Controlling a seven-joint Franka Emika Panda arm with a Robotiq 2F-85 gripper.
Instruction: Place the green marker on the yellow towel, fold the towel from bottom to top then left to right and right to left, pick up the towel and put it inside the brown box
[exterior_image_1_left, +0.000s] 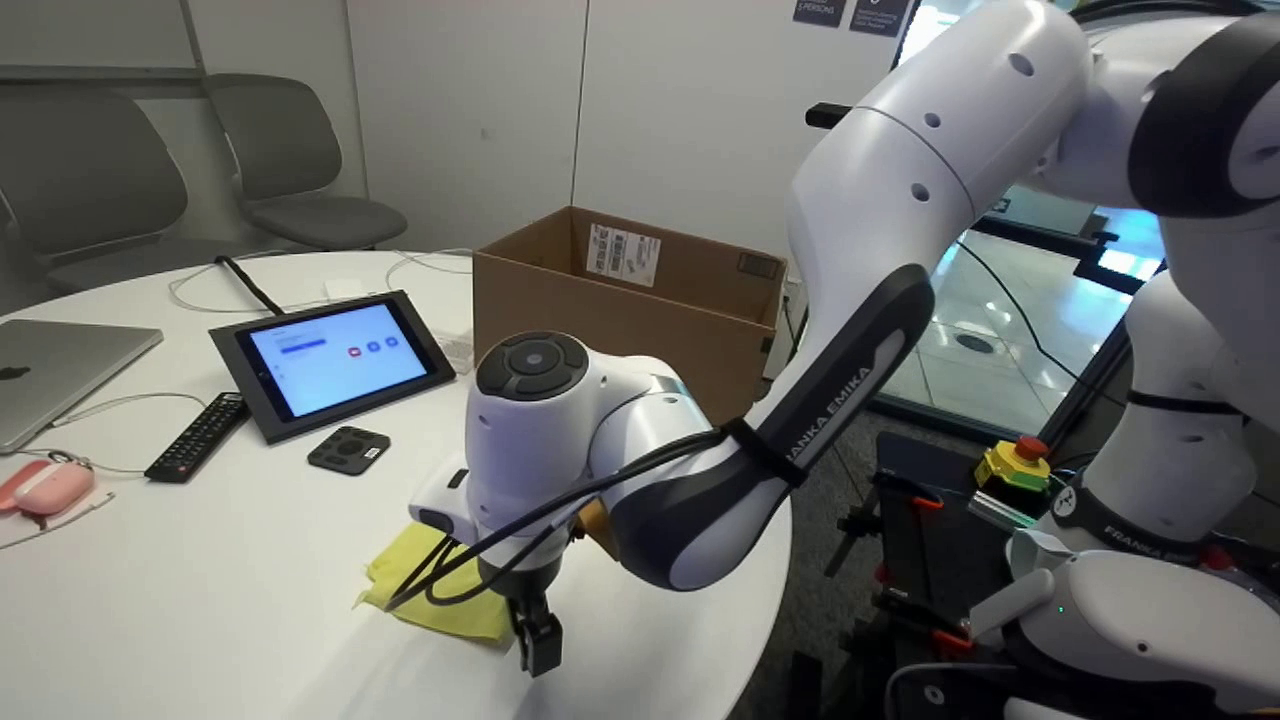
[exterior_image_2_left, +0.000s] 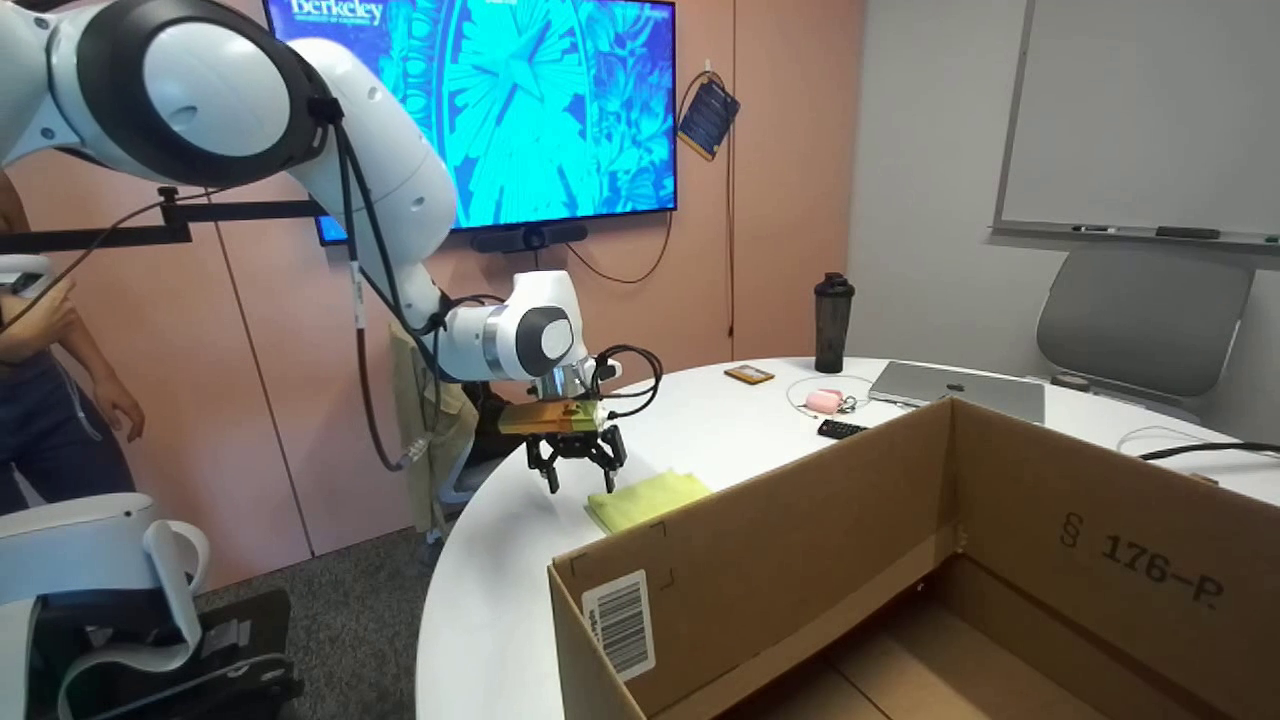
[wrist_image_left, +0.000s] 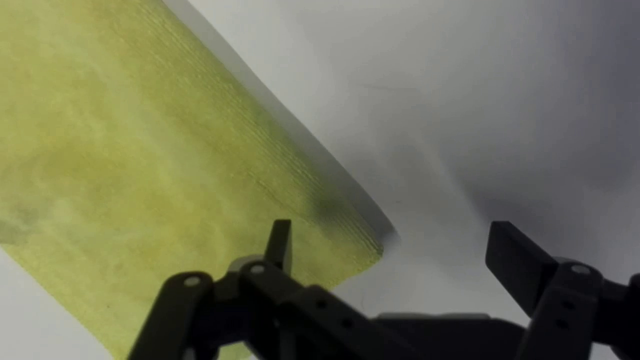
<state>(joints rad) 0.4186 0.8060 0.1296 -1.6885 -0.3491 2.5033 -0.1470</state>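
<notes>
Above a round white table (exterior_image_1_left: 230, 600), with jaws spread wide

On a clock face centred on a black two-fingered gripper (exterior_image_1_left: 532, 655), in an exterior view: at eleven o'clock, a black-framed tablet (exterior_image_1_left: 335, 362) with lit screen; at ten, nearer, a thin yellow-green cloth towel (exterior_image_1_left: 460, 580), lying on the table; between twelve and one, a large brown cardboard box (exterior_image_1_left: 600, 325). In the wrist view, one finger over the towel, its partner over the table, with a towel corner visible between.
</notes>
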